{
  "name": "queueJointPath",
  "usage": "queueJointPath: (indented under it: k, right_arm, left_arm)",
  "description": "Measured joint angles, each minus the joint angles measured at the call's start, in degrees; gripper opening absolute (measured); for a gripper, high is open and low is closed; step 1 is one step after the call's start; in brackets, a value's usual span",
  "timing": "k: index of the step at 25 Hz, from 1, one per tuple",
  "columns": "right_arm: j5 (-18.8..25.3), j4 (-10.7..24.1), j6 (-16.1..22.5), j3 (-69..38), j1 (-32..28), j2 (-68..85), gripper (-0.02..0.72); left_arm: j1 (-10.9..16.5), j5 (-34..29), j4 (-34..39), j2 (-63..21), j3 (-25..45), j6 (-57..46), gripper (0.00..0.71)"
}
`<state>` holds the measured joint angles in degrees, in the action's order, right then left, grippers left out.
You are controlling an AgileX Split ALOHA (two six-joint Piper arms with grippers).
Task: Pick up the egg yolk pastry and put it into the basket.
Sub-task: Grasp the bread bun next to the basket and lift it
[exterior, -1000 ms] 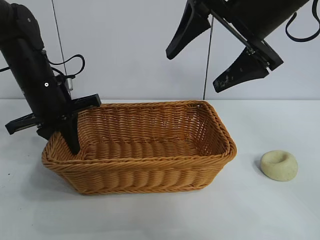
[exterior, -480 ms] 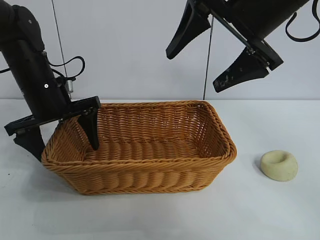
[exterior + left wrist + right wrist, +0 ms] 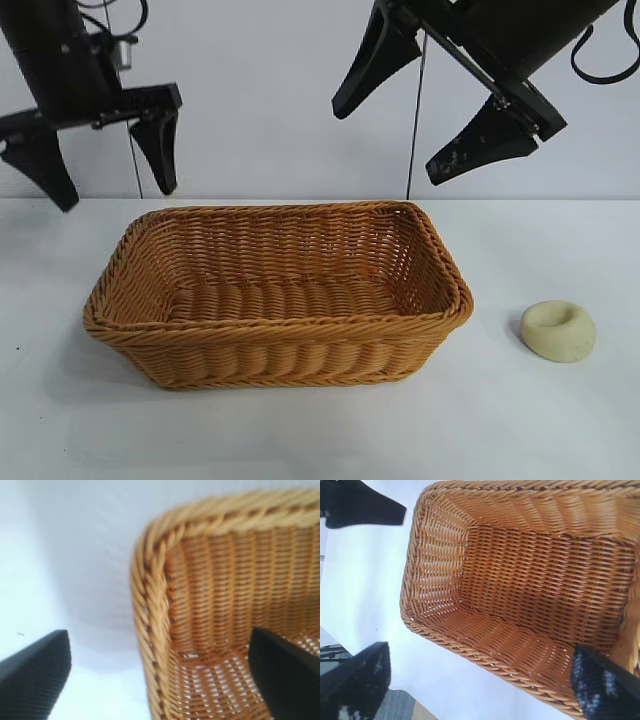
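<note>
Left claw (image 3: pixel 100 150) spread, empty, above basket (image 3: pixel 280 345) end rim. Right claw (image 3: pixel 420 110) spread, empty, over basket; pastry (image 3: pixel 558 331) on bench (image 3: pixel 560 430), below, beside basket.

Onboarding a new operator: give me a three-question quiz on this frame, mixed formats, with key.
1. True or false: the egg yolk pastry lies inside the basket.
2. Multiple choice: where is the left gripper? A) gripping the basket rim B) open, above the basket's left end, holding nothing C) closed on the pastry
3. Fill in: the right gripper hangs open over the basket's ____ end, toward the pastry side.

Key:
1. False: it sits on the table, right of the basket and clear of it.
2. B
3. right
</note>
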<state>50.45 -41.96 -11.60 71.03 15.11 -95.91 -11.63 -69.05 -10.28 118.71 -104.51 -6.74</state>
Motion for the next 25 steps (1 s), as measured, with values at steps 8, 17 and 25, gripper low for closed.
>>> queueJointPath:
  k: [8, 17, 25]
  right_arm:
    - [0.0, 0.1, 0.0, 0.0, 0.0, 0.0, 0.696]
    - [0.0, 0.1, 0.0, 0.0, 0.0, 0.0, 0.696]
    - [-0.2, 0.1, 0.0, 0.0, 0.0, 0.0, 0.696]
  left_arm:
    - [0.0, -0.3, 7.0, -1.1, -2.3, -0.3, 0.692]
    - [7.4, -0.3, 12.3, -1.1, -2.3, 0.8, 0.692]
    - [10.3, -0.2, 12.8, -6.2, 3.6, 2.0, 0.692]
